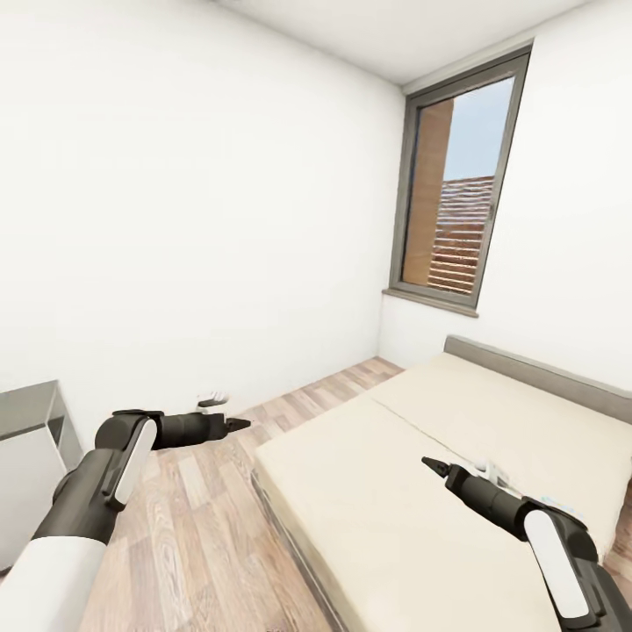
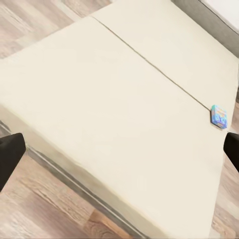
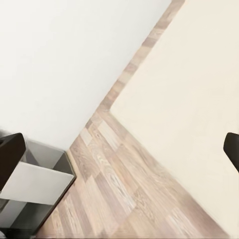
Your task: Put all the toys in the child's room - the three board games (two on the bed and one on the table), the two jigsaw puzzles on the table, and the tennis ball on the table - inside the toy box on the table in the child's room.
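Note:
The bed (image 1: 395,491) with its cream mattress lies ahead on the right. A light-blue board game (image 2: 219,115) rests flat near the mattress's right edge. In the head view a bit of it (image 1: 555,504) and a white flat thing (image 1: 497,472) peek out from behind my right forearm. My left gripper (image 1: 237,425) hangs over the floor beside the bed, open and empty, its fingertips (image 2: 10,154) wide apart. Above the mattress my right gripper (image 1: 430,463) is open and empty too. The toy box, jigsaw puzzles and tennis ball are out of view.
A grey-and-white piece of furniture (image 1: 26,439) stands against the wall at the left, also seen in the right wrist view (image 3: 35,189); I cannot tell whether it is the table. Wood-plank floor (image 1: 202,527) runs between it and the bed. A window (image 1: 456,193) is on the far wall.

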You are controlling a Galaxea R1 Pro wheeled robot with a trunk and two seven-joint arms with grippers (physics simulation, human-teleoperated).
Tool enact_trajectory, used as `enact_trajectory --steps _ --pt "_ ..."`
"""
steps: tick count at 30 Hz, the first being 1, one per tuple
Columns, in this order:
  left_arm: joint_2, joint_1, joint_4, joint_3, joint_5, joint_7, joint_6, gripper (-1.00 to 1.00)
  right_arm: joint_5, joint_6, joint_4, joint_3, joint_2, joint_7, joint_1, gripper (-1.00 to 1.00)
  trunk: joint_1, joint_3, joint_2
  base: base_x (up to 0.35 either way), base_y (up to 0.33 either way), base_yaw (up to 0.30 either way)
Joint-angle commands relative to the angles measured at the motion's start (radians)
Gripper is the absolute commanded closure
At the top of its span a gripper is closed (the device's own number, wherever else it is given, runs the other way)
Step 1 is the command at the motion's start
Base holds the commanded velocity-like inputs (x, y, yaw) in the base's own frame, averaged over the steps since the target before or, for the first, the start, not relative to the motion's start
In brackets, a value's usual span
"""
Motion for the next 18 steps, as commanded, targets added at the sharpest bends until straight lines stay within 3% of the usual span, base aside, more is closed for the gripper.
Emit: enact_trajectory --steps 1,18 --pt "-0.001 -0.001 0.0 0.001 0.002 -0.001 0.006 -1.0 0.004 0.005 0.0 -0.001 0.0 0.006 0.0 -1.0 0.0 0.0 -0.001 -0.006 0.0 0.291" --pt "-0.001 -0.001 0.0 0.0 0.002 -0.001 0.006 -1.0 0.004 0.006 0.0 0.006 -0.001 0.004 -0.001 -1.0 0.0 0.0 -0.001 -0.002 0.0 0.291"
